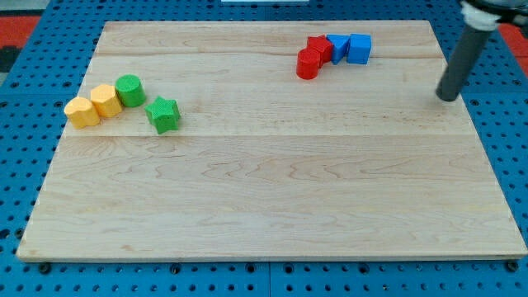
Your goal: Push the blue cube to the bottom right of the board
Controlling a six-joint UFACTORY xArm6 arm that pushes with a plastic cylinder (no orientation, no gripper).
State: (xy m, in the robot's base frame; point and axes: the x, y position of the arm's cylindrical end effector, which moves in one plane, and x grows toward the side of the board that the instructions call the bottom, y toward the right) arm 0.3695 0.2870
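The blue cube [360, 48] sits near the view's top right of the wooden board [272, 190]. It touches a second blue block [338, 48] on its left. My tip [448, 97] is at the board's right edge, to the right of and a little below the blue cube, apart from it. The rod rises toward the view's top right corner.
A red block [320, 47] and a red cylinder [308, 64] sit left of the blue blocks. At the view's left are two yellow blocks [82, 111] [106, 100], a green cylinder [130, 90] and a green star [162, 114]. Blue pegboard [25, 165] surrounds the board.
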